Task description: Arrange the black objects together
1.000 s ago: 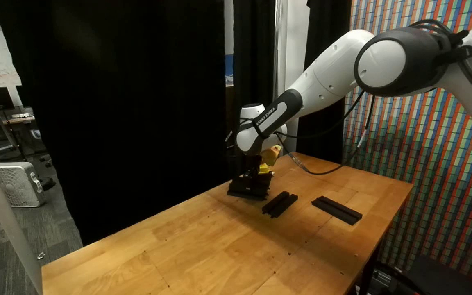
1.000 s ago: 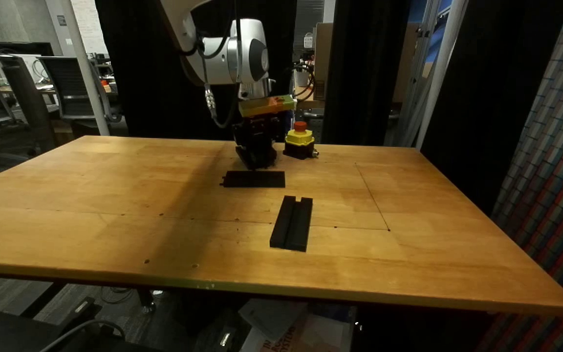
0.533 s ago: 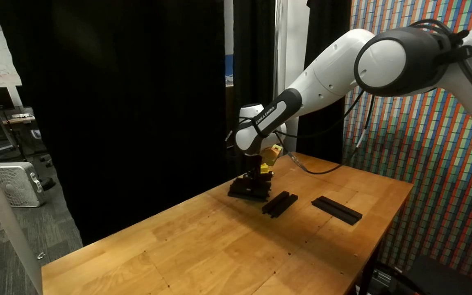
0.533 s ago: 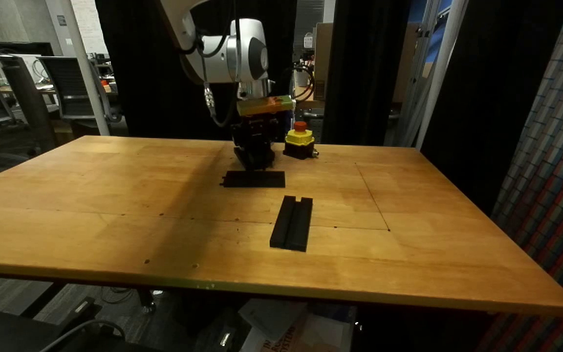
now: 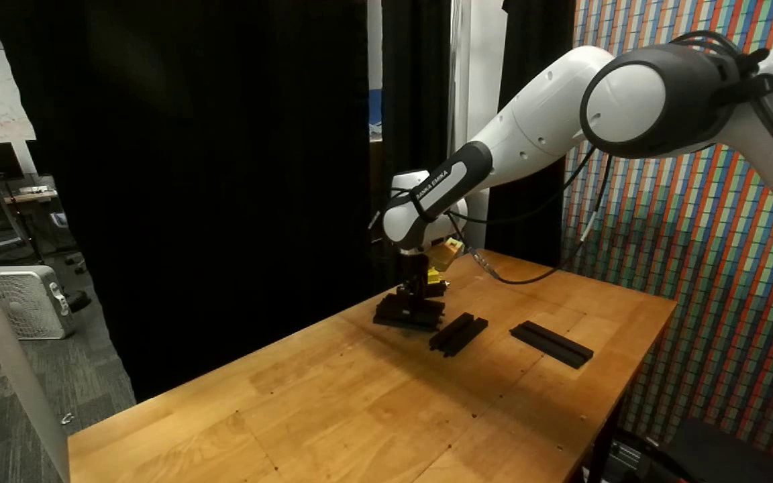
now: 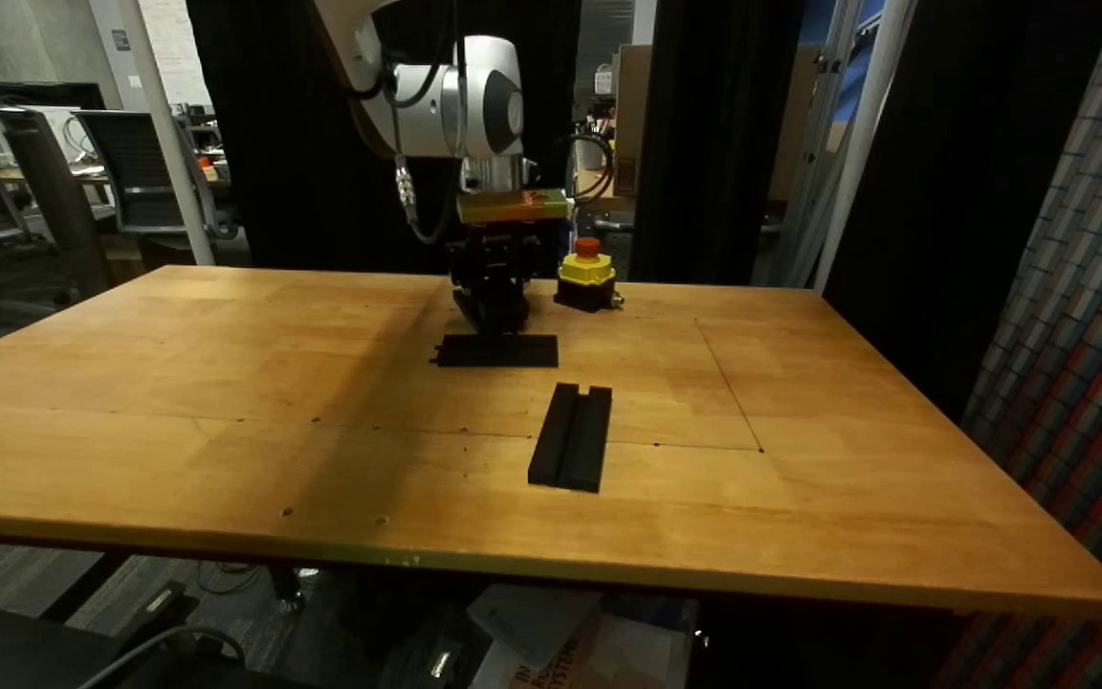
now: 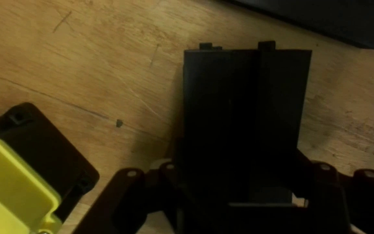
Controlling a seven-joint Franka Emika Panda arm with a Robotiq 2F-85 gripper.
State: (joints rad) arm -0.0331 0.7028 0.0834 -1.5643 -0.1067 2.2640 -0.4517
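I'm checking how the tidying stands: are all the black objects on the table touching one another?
No: in an exterior view, bare tabletop separates the rightmost black object from the middle black object.

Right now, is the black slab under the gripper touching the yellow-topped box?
Apart: the wrist view shows bare tabletop between the black slab and the yellow-topped box.

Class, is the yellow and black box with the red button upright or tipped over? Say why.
Upright: in an exterior view, the red button tops the box, whose black base rests on the table.
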